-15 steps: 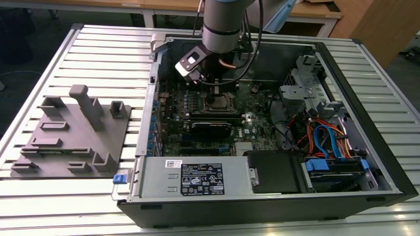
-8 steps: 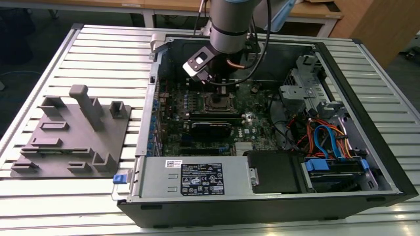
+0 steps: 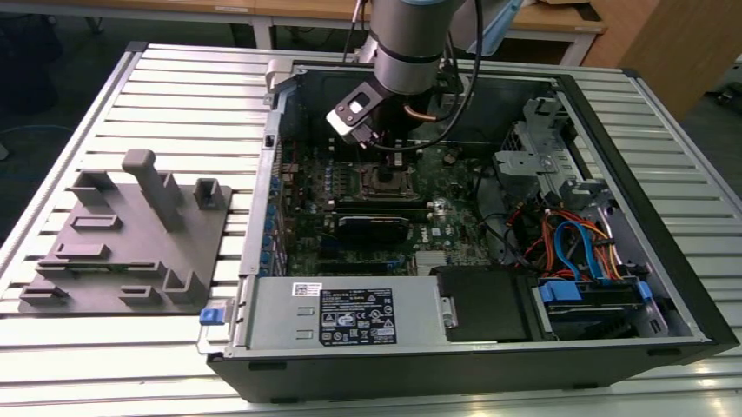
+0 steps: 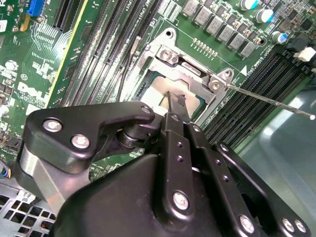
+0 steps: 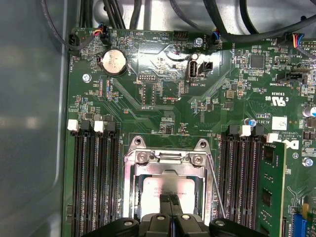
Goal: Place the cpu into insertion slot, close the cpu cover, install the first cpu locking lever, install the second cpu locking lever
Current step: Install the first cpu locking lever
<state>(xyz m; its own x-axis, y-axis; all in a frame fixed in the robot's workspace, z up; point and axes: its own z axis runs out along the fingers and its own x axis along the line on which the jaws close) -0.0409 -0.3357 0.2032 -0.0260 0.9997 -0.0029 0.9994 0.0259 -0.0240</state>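
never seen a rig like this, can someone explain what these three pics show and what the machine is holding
A robot arm reaches into an open computer case lying on a slatted table. The exterior view comes from a camera off the arm; both wrist views come from cameras riding on it, looking at the green motherboard. A grey moulded fixture sits on the table at the exterior view's left. The tool, the arm's grasping part, is shut, holding nothing I can see; its tip is over the cpu, the silvery chip. The cpu cover, a metal frame, seems to lie down around the chip, and a thin wire lever sticks out sideways.
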